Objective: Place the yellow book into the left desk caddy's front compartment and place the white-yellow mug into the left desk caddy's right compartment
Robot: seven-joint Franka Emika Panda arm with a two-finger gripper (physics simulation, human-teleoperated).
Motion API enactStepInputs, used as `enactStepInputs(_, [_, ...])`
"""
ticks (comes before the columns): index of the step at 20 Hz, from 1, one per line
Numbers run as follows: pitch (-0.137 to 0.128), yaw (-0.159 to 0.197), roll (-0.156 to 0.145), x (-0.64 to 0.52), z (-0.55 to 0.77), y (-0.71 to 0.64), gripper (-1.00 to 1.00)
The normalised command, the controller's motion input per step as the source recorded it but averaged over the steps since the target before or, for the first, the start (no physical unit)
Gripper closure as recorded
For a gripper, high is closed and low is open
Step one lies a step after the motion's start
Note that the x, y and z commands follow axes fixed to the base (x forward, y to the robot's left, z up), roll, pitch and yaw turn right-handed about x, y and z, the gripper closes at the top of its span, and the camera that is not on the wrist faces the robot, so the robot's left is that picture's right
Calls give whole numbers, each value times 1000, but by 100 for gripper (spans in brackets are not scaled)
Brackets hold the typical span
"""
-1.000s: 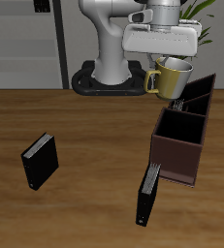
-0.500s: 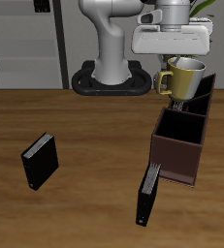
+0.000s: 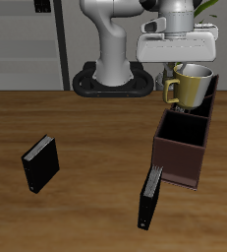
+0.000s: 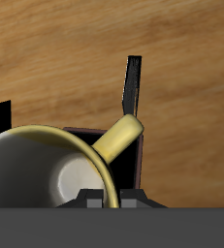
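My fingers (image 3: pixel 188 69) grip the white-yellow mug (image 3: pixel 192 87) by its rim, holding it upright in the air above the rear part of the left desk caddy (image 3: pixel 187 138), yellow handle toward the black book (image 3: pixel 40 162) standing well apart on the surface (image 3: pixel 85 138). Another black book (image 3: pixel 149 197) stands just in front of the caddy. Yellow book: not visible in either view.

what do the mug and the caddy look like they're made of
Mug: probably glazed ceramic, with a smooth cream body, a yellow handle and a soft sheen. Caddy: flat dark reddish-brown walls with a matte finish, perhaps painted wood or plastic; the render leaves that open.
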Motion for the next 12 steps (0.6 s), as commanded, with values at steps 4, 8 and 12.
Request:
enactStepInputs(4, [18,1,-1,42,-133,20,100])
enactStepInputs(8, [5,3,8,16,-89,9,100])
enactStepInputs(12, [18,12,21,32,-137,71,100])
